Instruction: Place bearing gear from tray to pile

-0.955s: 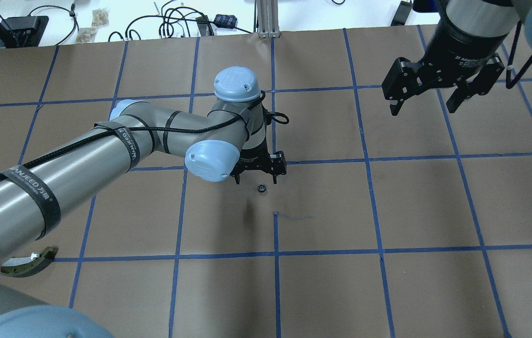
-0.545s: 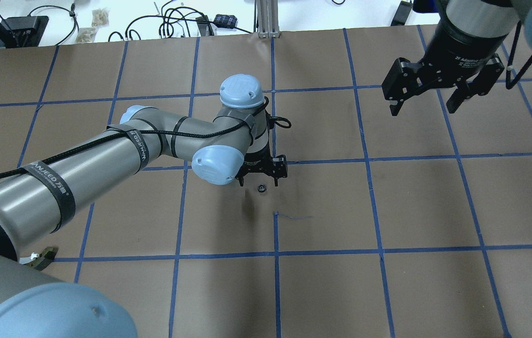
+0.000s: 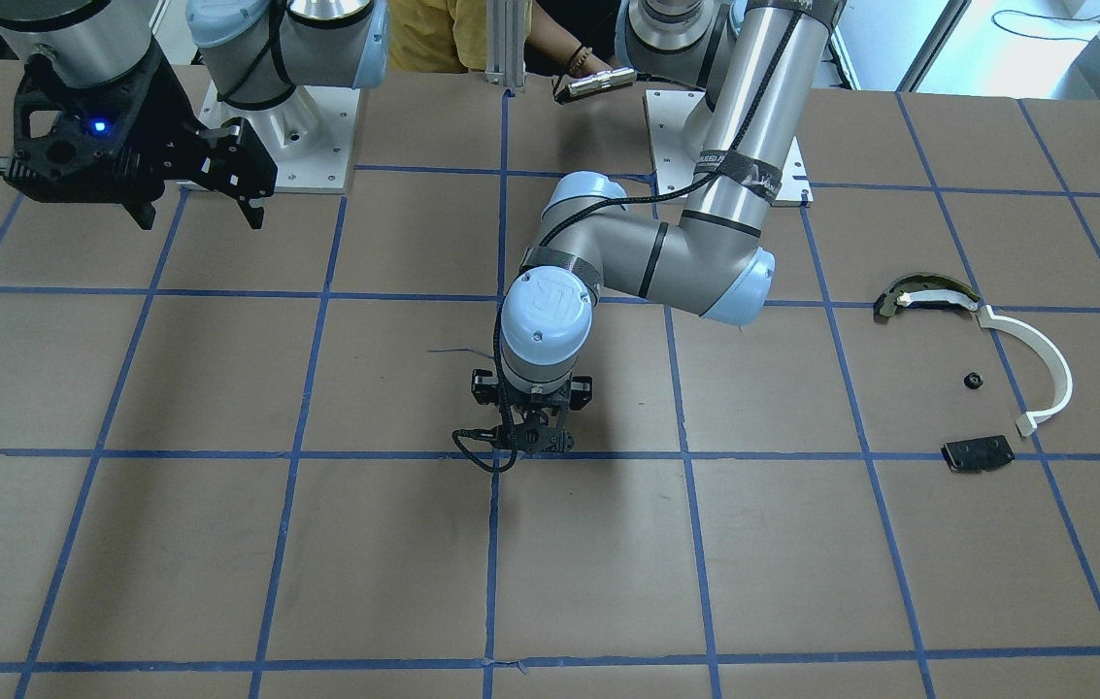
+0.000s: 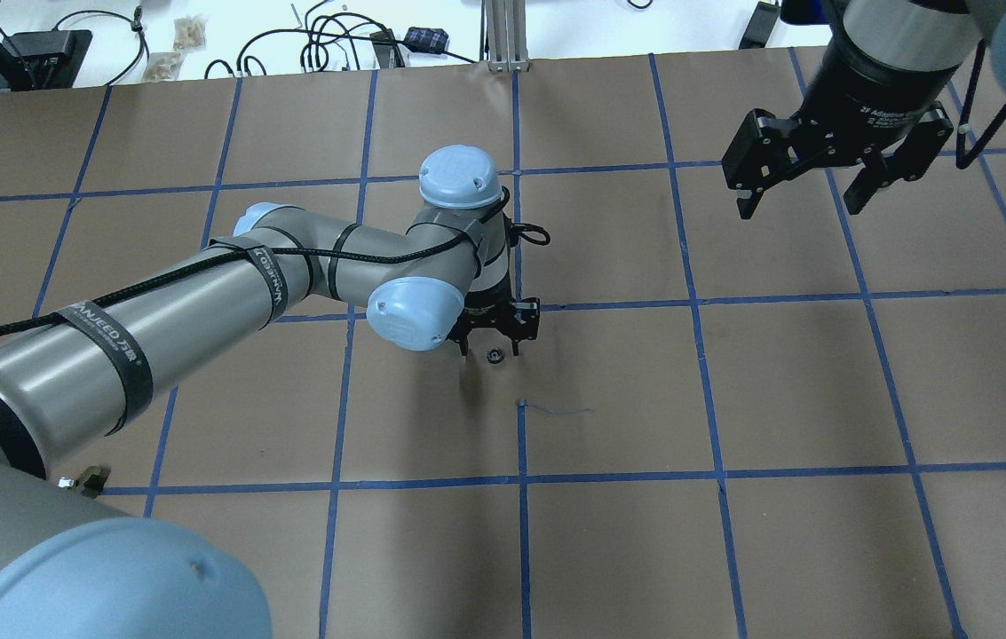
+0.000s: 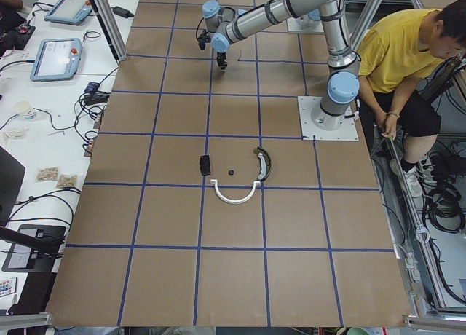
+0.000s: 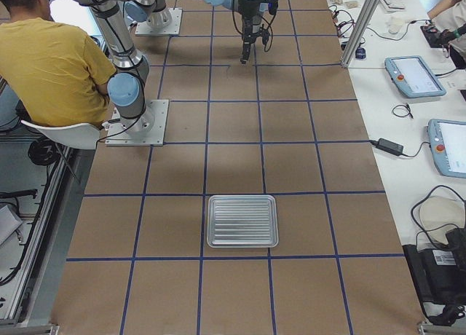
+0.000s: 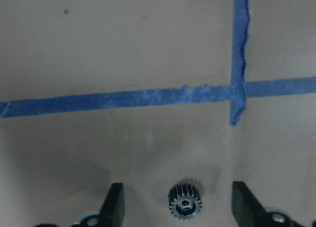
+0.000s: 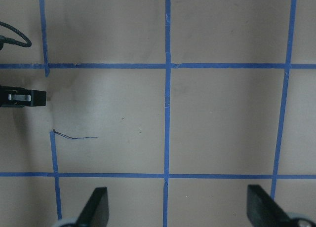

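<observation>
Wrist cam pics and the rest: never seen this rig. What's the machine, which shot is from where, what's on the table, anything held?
Two robot arms are bolted at a table marked with a blue tape grid, and each arm ends in two fingers. The views: one from over the robot's shoulders, one facing it (sides mirrored), one from each table end, and one camera on each wrist looking down past the fingers.

The left gripper is open and low over a small black gear lying on the table, with a finger on either side, not touching it. The right gripper hangs open and holds nothing. A ridged tray sits toward the robot's right end, and the pile of loose parts toward its left.
</observation>
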